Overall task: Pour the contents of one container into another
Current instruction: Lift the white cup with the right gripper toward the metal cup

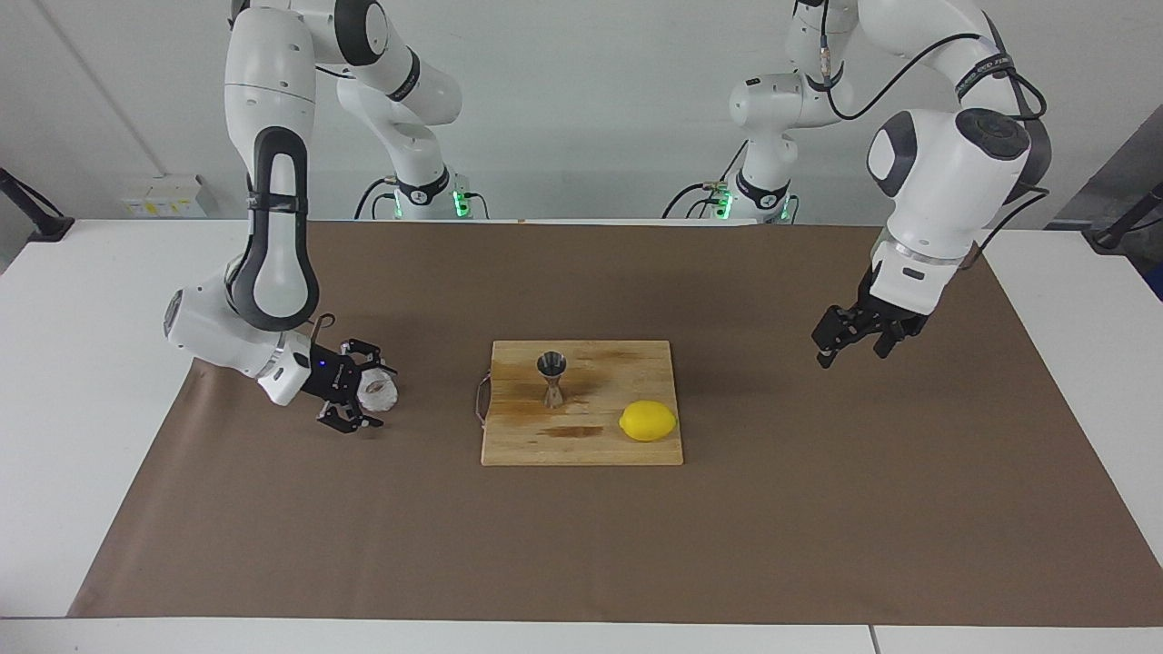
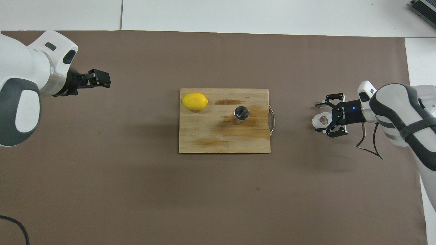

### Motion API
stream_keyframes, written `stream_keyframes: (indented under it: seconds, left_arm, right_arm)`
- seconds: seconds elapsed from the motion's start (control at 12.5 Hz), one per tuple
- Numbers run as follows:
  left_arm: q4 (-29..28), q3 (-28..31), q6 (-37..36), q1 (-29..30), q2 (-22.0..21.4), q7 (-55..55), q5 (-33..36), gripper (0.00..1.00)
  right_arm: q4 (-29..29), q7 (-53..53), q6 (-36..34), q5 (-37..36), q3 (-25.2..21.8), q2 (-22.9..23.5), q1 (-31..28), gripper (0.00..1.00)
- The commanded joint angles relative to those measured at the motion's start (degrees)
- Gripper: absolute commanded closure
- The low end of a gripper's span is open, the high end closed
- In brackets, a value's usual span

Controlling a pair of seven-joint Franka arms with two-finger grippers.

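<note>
Nearby, lemon [image 1: 648,421] beside jigger [image 1: 551,377], cutting board [image 1: 581,450]

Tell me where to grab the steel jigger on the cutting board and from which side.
Grip the jigger at its narrow waist, coming in level from the right arm's end of the board. It stands upright, the cones keep fingers from slipping, and the lemon lies farther from the robots, off that path.

white table [image 1: 82,381] under brown mat [image 1: 581,545], plain white wall [image 1: 591,100]
</note>
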Motion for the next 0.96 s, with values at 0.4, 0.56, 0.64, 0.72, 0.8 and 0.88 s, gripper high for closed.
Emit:
stream_keyframes:
  seconds: [0.4, 0.56, 0.64, 0.72, 0.8, 0.88]
  left_arm:
    - [7.9, 3.3, -15.6, 1.1, -3.3, 11.2, 0.8, 0.00]
    - [9.1, 5.0, -19.6, 0.5, -3.5, 13.5, 0.7, 0.00]
    - [9.4, 5.0, -21.3, 0.5, -4.2, 13.7, 0.6, 0.00]
    - [9.2, 5.1, -22.0, 0.3, -6.0, 14.3, 0.6, 0.00]
    - [8.0, 5.7, -22.3, 0.2, -8.0, 16.4, 0.6, 0.00]
    - [6.5, 5.7, -22.7, 0.3, -9.2, 17.7, 0.6, 0.00]
  right_arm:
    - [-4.0, -6.2, 0.8, 2.4, 0.2, -1.0, -1.5, 0.22]
    - [-3.9, -6.0, 0.9, 2.4, 0.3, -1.0, -1.4, 0.53]
    - [-3.9, -6.0, 0.9, 2.4, 0.2, -1.0, -1.4, 0.62]
    - [-3.6, -6.0, 0.8, 2.4, 0.3, -1.0, -1.5, 0.63]
    - [-2.7, -5.8, 0.8, 2.9, 0.3, -1.0, -1.6, 0.63]
    - [-1.7, -5.5, 0.7, 3.6, 0.3, -1.3, -0.8, 0.63]
